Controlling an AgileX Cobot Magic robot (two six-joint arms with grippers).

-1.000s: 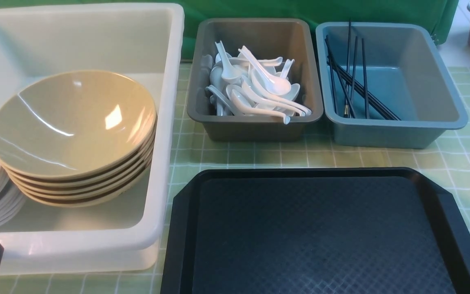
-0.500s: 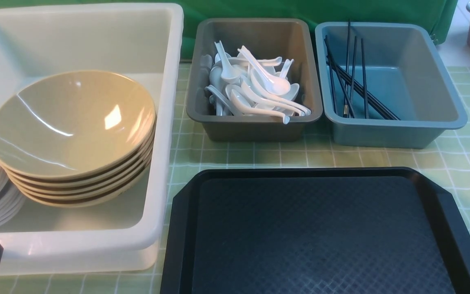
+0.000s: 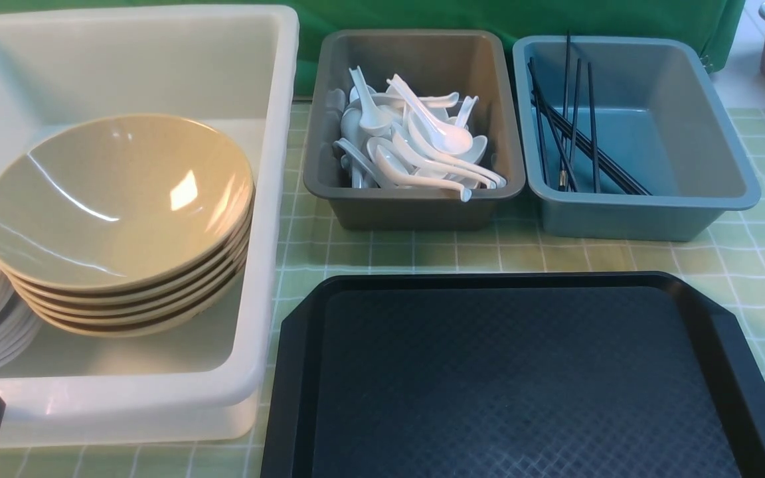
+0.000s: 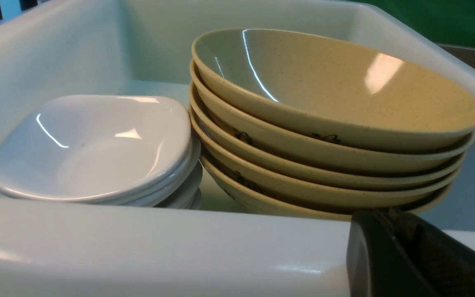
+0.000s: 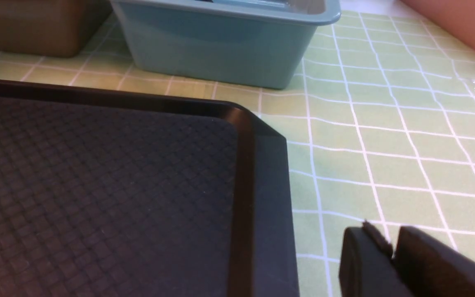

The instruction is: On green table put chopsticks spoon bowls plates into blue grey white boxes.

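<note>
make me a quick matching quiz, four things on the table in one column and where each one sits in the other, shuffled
Things:
1. white plastic soup spoons
2. thin black chopsticks
3. stack of beige speckled bowls
4. stack of white square plates

Places:
A. in the large white plastic box, next to the bowls
B. in the blue plastic box
C. in the grey plastic box
D. in the large white plastic box, on the side nearer the grey box

Pairs: 1-C, 2-B, 3-D, 4-A
</note>
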